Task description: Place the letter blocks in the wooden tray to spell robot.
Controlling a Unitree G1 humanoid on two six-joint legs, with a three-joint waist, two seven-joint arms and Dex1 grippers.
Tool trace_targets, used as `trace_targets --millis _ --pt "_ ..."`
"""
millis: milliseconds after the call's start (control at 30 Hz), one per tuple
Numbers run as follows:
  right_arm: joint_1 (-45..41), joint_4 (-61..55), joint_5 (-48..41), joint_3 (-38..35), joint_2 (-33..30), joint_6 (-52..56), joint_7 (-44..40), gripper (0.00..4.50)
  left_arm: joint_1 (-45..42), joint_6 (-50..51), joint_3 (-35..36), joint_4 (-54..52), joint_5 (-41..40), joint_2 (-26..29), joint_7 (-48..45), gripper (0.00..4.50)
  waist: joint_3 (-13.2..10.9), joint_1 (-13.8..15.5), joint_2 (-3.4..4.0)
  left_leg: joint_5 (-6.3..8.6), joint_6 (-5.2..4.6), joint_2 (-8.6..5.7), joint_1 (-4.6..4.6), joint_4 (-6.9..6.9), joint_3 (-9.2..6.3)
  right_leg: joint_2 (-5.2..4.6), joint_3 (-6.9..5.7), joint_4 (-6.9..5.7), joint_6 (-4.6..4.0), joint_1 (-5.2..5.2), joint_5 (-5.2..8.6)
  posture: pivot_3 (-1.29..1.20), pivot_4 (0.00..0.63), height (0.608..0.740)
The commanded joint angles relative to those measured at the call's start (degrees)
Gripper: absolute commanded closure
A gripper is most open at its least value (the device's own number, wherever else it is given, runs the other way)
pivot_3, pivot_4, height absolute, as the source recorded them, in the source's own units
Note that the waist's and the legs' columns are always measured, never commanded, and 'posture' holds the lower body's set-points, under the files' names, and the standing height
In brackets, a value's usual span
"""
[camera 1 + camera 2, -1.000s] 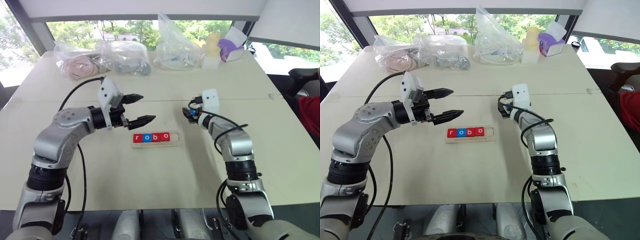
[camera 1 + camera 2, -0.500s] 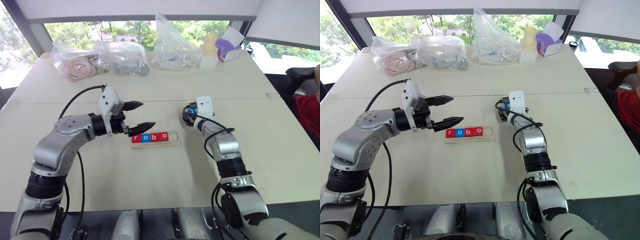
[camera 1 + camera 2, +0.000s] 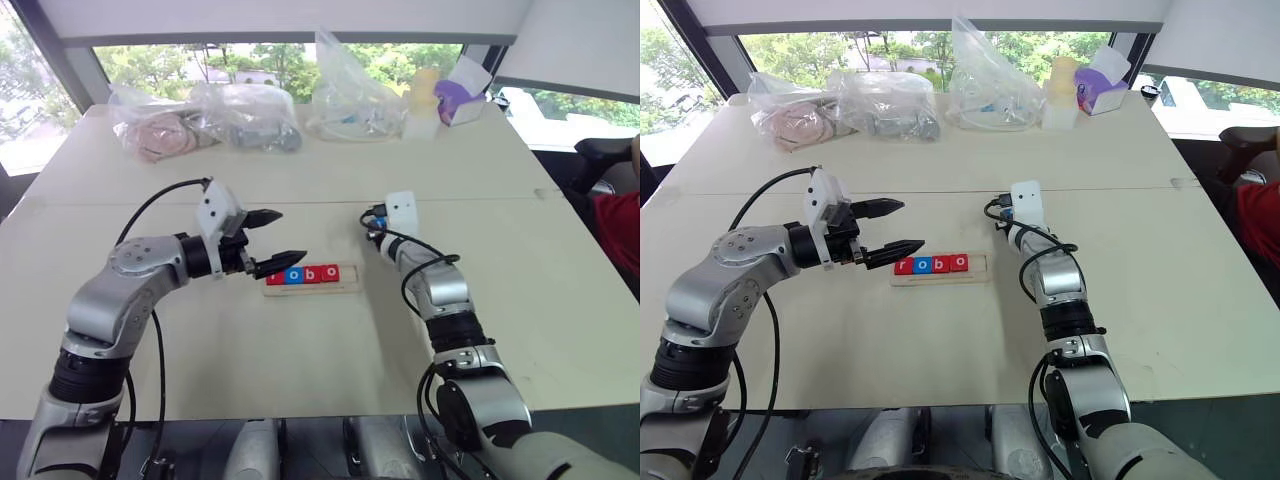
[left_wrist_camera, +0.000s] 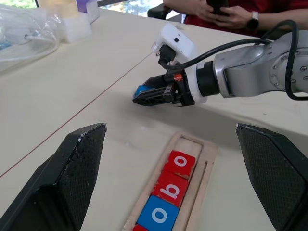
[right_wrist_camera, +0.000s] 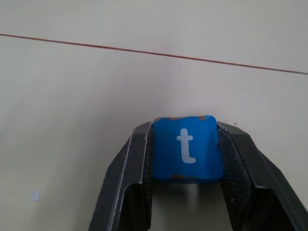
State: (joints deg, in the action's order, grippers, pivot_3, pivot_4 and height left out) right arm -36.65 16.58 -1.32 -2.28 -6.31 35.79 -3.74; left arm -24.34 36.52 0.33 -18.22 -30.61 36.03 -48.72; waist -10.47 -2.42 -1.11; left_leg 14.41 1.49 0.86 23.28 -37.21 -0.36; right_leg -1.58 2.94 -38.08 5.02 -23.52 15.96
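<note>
A pale bench [image 3: 300, 370] holds the wooden tray [image 3: 345, 286] at frame centre, four letter blocks [image 3: 310, 273] seated, its right end empty. Right of centre, the right claw [image 4: 144, 95] pinches the blue t block [image 5: 187, 148] low on the bench. The left claw [image 3: 275, 238] hovers wide by the tray's left end. Likely next: lift the t into the gap

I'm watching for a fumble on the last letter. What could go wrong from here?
The right gripper pinches the blue t block by its edges, so it could slip or twist in transit. The only free slot in the wooden tray is narrow; a tilted tile might jam. The open left gripper hangs beside the tray's other end and could nudge it.
</note>
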Motion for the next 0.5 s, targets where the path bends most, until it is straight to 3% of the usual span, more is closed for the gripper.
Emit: trace_targets --millis 33,300,500 --pt "4.3 -14.7 -0.7 -0.9 -1.2 8.3 0.4 3.27 0.8 -1.4 -1.5 -2.7 0.2 1.5 -2.6 0.0 0.0 0.1 0.01 0.0 0.0 0.0 0.08 0.01 -0.01 -0.01 0.0 0.01 0.0 -0.08 0.0 0.0 0.15 0.735" --pt "14.8 -46.9 -1.3 -5.9 1.5 33.6 4.1 3.27 1.2 -2.5 -8.8 -3.4 2.4 2.3 -7.4 0.0 0.0 0.0 0.02 0.0 0.01 0.01 0.14 0.05 0.01 -0.01 0.01 -0.01 -0.01 -0.21 0.01 0.0 0.15 0.735" --pt "18.1 -55.1 -1.0 -6.9 3.8 43.5 5.5 3.27 -1.5 -4.8 -12.0 0.2 4.0 -0.1 -9.7 0.0 0.0 0.0 0.02 -0.01 0.0 0.01 0.13 0.04 0.03 0.04 0.01 0.0 -0.02 -0.21 0.02 0.0 0.15 0.735"
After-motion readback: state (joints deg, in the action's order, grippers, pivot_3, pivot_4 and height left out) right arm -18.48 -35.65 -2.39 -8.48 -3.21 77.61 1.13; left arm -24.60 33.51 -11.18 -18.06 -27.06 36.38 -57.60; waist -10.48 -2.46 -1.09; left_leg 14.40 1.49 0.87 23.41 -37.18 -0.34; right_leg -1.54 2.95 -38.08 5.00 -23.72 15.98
